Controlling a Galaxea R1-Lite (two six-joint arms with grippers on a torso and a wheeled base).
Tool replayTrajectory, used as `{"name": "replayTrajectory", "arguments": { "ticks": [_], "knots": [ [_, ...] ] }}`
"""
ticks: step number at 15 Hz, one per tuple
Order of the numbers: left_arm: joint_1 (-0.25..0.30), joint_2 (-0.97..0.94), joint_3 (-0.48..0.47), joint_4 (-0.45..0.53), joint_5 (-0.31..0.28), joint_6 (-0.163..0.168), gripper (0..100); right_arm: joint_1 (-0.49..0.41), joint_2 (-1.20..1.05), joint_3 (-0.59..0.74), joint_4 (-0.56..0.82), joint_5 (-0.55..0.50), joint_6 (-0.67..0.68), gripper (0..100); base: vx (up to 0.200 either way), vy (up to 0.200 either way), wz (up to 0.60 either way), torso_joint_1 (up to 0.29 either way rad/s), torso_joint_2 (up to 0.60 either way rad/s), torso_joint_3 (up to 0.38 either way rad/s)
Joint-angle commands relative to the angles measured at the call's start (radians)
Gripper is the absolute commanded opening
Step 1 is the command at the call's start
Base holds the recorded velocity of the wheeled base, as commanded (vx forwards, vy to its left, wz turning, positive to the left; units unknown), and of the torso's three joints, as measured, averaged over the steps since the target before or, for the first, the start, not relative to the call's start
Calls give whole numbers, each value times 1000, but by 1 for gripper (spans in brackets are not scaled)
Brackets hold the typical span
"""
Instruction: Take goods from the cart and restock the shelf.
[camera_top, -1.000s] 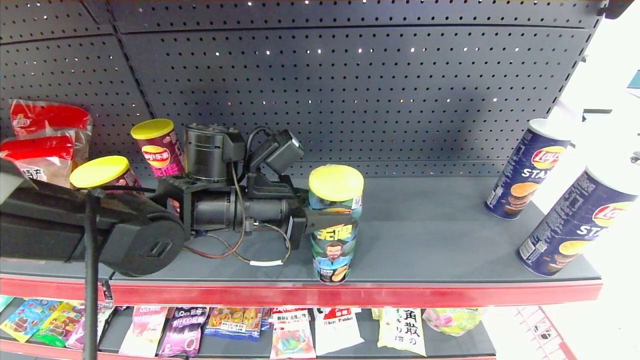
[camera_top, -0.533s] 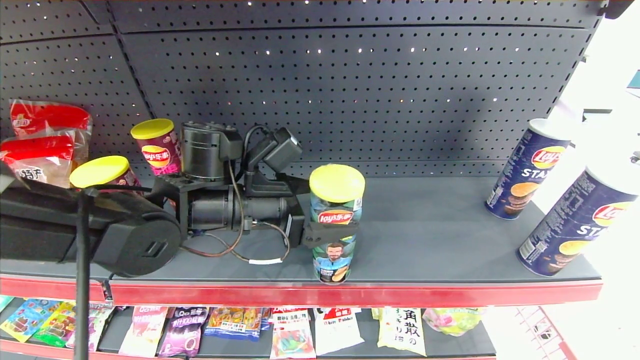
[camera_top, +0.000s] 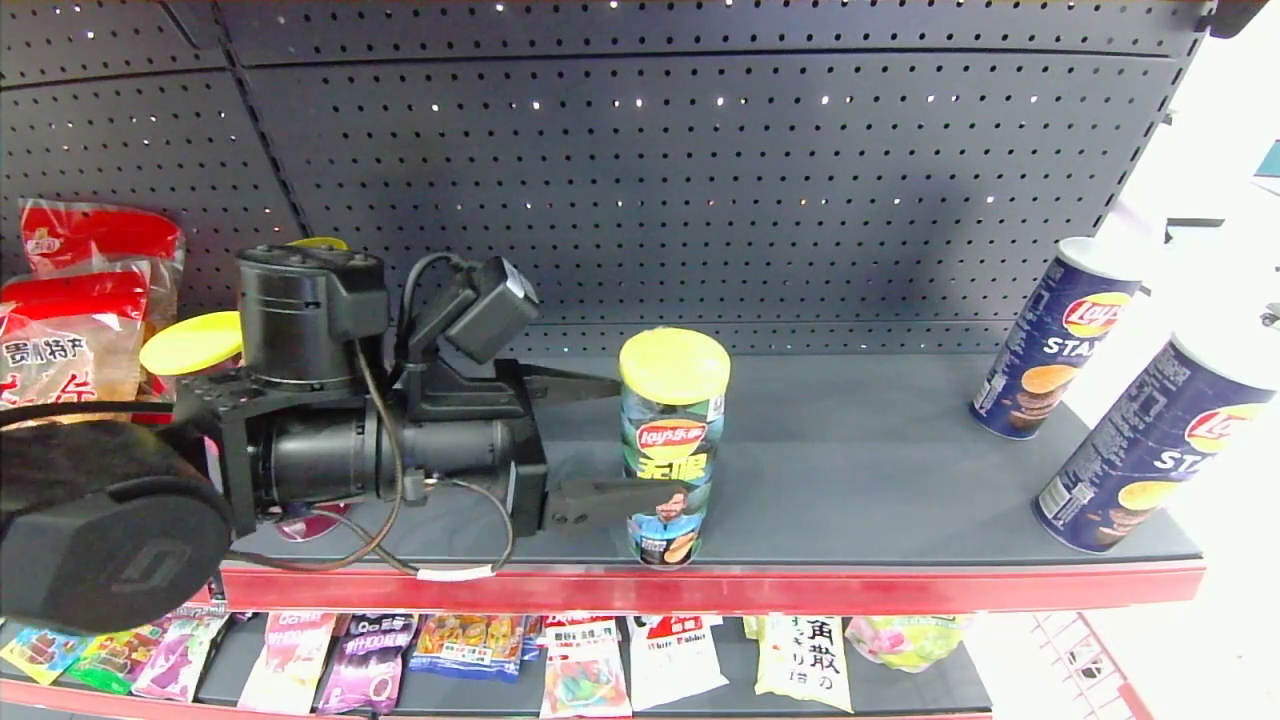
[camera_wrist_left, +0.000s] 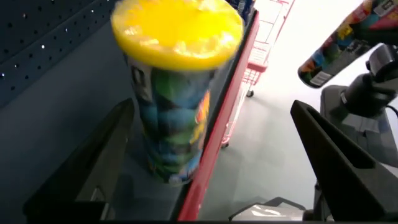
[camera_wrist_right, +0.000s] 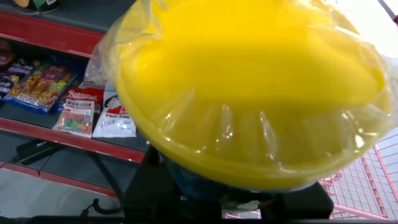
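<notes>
Head view: left hand (camera_top: 600, 437) gapes wide around shelved can (camera_top: 672, 450); right hand (camera_wrist_right: 224, 196) grips another can (camera_wrist_right: 249, 93).

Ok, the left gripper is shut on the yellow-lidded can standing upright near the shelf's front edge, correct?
Not shut: the left gripper is open, its fingers spread wide on either side of the yellow-lidded can, as the left wrist view shows. The can does stand upright near the shelf's front edge.

The yellow-lidded can (camera_top: 672, 450) bears a red oval logo above yellow characters. Both blue cans (camera_top: 1055, 340) at the right carry a logo and white lettering; the lower-shelf bags (camera_top: 800, 660) show printed characters.
</notes>
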Motion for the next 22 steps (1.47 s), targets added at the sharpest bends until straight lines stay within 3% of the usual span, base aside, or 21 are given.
{"name": "replayTrajectory", "arguments": {
  "ticks": [1,2,6,8,10,13,15,16,22],
  "knots": [
    [22,-118,106,0,2,0,100,5,22,-4,-3,3,-2,0,0,0,0,0,0,0],
    [31,-144,133,0,3,0,100,5,34,-10,-4,6,-2,0,0,0,0,0,0,0],
    [97,-349,282,3,111,-3,100,10,349,-228,-6,92,-5,0,0,0,0,0,0,0],
    [111,-471,354,13,129,-32,100,16,553,-379,-6,189,-10,0,0,0,0,0,0,0],
    [109,-607,412,90,204,-46,100,88,732,-511,-6,218,-59,0,0,0,0,0,0,0],
    [108,-759,460,230,273,-49,100,226,961,-636,-61,221,-73,0,0,0,0,0,0,0],
    [108,-874,497,320,322,-44,100,272,1191,-704,-299,221,-59,0,0,0,0,0,0,0],
    [108,-908,503,339,336,-44,100,298,1254,-733,-339,223,-48,0,0,0,0,0,0,0],
    [108,-949,500,394,413,-41,100,334,1603,-1075,-348,218,-27,0,0,0,0,0,0,0]
  ]
}}
